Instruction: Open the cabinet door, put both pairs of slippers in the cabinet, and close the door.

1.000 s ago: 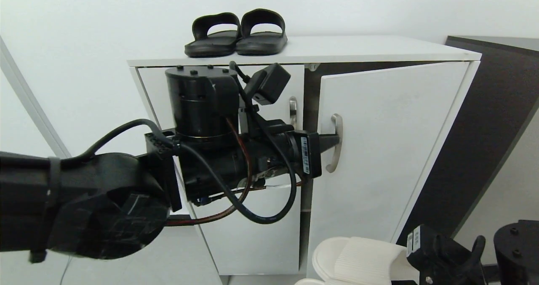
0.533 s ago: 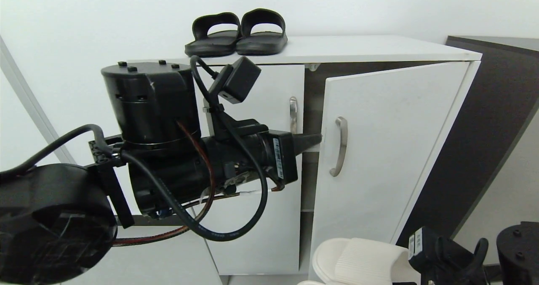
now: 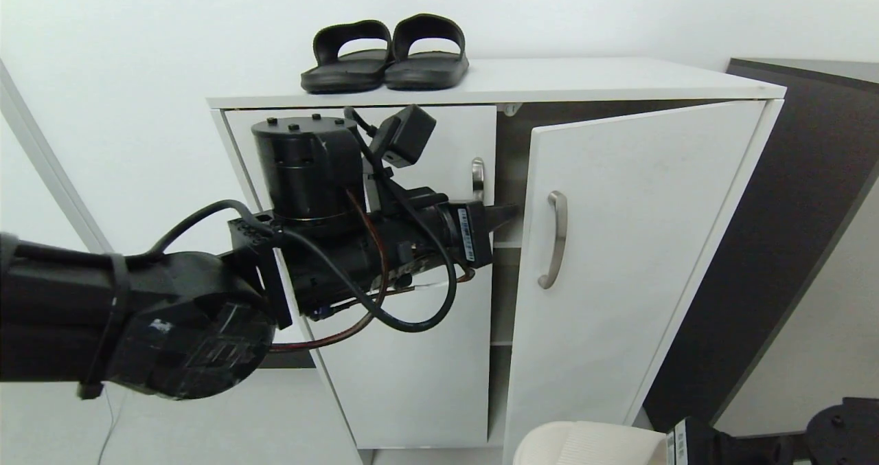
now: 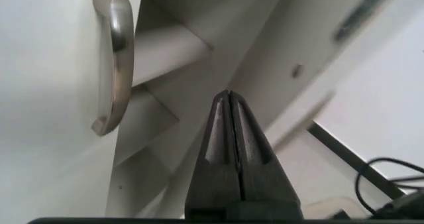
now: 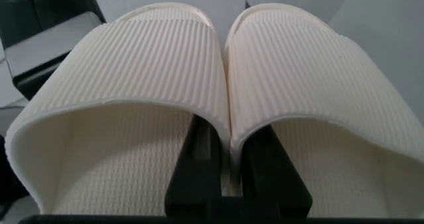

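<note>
A pair of black slippers (image 3: 384, 53) stands on top of the white cabinet (image 3: 584, 80). The cabinet's right door (image 3: 638, 259) hangs ajar, leaving a dark gap with a shelf inside. My left gripper (image 3: 511, 212) is shut and empty, its tip at that gap, left of the right door's handle (image 3: 553, 240) and just below the left door's handle (image 3: 478, 176). In the left wrist view the shut fingers (image 4: 229, 101) point into the cabinet beside a metal handle (image 4: 112, 58). My right gripper (image 5: 225, 177) is shut on the pair of white slippers (image 5: 225, 85), low at the right (image 3: 584, 444).
A dark panel (image 3: 790, 211) stands beside the cabinet's right side. A white wall runs behind and to the left. The left door (image 3: 412, 355) is closed.
My left gripper came off the right door's handle, drew back left, then moved forward to the gap. The right door swung slightly further open. The white slippers sank lower in view.
</note>
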Tool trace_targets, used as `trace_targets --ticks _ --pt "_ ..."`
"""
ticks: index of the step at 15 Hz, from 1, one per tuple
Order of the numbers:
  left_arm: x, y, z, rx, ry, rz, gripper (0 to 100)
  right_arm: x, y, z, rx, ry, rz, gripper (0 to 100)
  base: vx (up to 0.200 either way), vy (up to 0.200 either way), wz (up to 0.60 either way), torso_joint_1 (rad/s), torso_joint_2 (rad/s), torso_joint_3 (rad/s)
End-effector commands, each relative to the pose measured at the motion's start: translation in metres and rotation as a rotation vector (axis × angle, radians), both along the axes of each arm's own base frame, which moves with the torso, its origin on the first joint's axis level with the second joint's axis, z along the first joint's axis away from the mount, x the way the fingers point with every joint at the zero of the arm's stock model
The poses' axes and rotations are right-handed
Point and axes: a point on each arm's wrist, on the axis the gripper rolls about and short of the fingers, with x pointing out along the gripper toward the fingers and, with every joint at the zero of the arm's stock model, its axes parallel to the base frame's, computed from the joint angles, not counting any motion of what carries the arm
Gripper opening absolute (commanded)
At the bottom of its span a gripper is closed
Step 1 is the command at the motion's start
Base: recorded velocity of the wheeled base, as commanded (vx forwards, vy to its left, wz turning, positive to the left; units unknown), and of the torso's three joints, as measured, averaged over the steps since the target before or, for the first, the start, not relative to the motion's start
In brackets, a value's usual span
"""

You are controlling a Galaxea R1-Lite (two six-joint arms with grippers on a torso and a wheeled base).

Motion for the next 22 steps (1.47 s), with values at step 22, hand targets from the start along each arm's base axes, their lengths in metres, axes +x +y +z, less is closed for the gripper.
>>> trace_targets --ticks 22 --pt "-0.002 -0.039 -0.017 -0.114 -0.093 -0.079 0 0.006 0.01 -0.016 -0.086 0.017 0.001 0 -0.109 0.0 0.0 0.002 0.0 0.002"
